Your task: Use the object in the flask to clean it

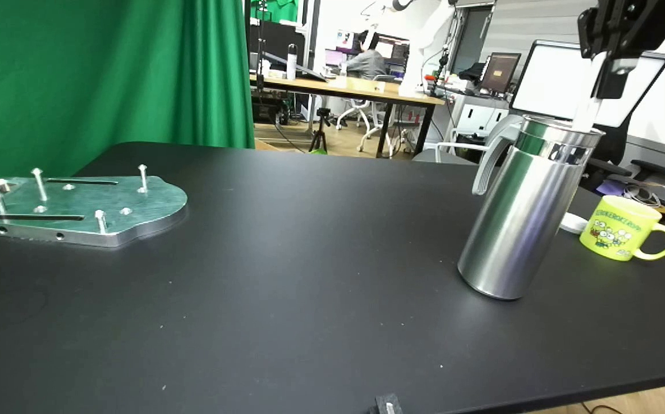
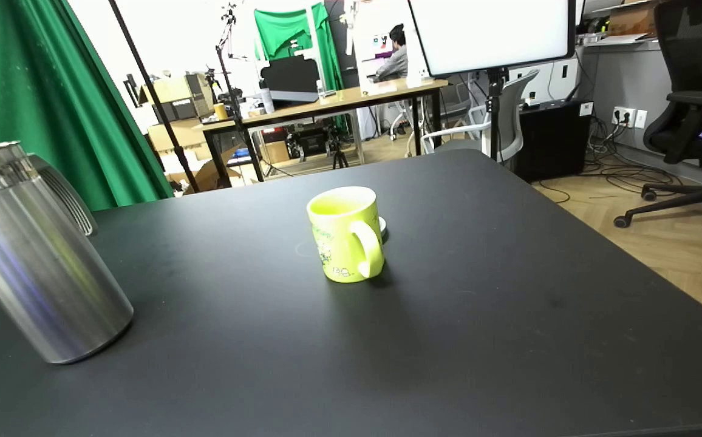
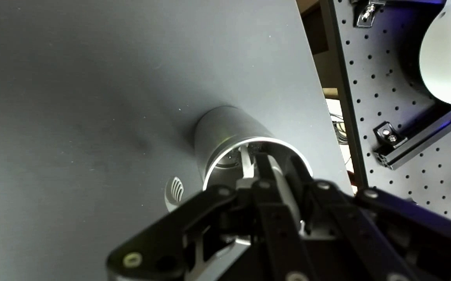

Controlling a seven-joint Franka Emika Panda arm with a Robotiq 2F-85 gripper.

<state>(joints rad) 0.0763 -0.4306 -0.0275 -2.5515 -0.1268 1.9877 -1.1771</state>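
Flask [image 1: 525, 221] of brushed stainless steel stands on the black tabletop [image 1: 286, 276], its mouth right beneath my gripper [image 3: 279, 166]. I have it clenched around a white tool [image 1: 587, 115], which reaches down through that mouth; from my wrist view I can follow a slim pale length of it inside the flask, though the gripper itself covers much and I cannot make out the lower end. A grey ribbed handle [image 2: 64, 191] juts from the flask's side. In both exterior views I see a lime-yellow mug [image 2: 346, 243] upright and apart from the flask, printed with cartoon figures; a small white disc [image 1: 573, 223] lies just beside it, partly hidden, and I cannot tell whether the two touch. In an exterior view, over toward the green curtain [image 1: 108, 69], a metal plate [image 1: 96, 201] bearing upright bolts [image 1: 39, 185] sits at the tabletop's edge. Well back in the room, beyond a wood-topped table [image 1: 393, 94], I can make out a seated person [image 2: 395, 64] in a grey top.
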